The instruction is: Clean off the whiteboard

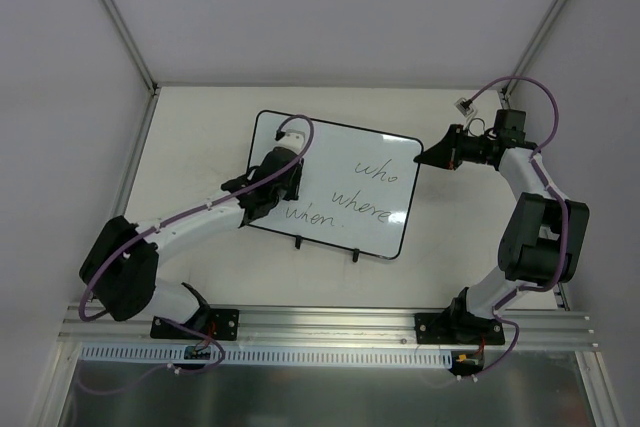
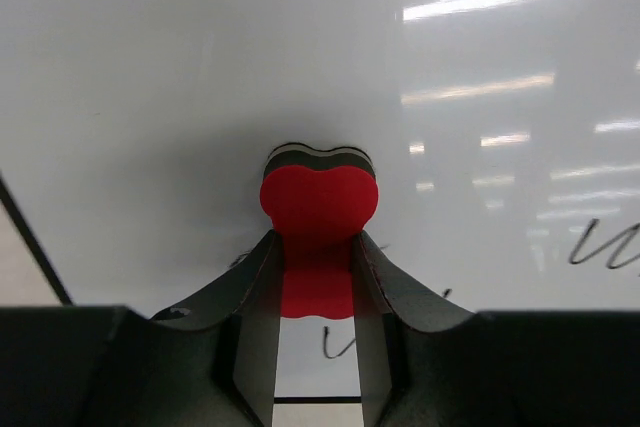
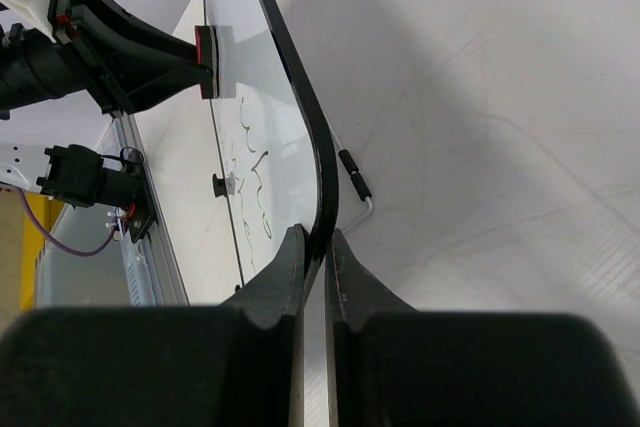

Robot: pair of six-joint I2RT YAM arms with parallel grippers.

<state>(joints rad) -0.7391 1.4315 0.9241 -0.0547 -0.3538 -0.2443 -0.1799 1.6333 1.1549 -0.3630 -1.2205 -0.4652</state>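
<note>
Whiteboard (image 1: 335, 152) sits mid-worktop (image 1: 190, 137) with its two black feet (image 1: 297, 243) at the near edge, and it seems propped at a tilt, though the overhead view leaves that unsure. The right claw (image 3: 315, 242) is pinched narrow on the board's black frame (image 3: 300, 117) at the far right corner, while the left claw (image 2: 318, 247) is clamped on a red eraser (image 2: 320, 197) whose pad touches the left part of the white face. Black handwriting (image 1: 362, 202) reading who, where fills the right half, with when at the lower middle, near the eraser.
</note>
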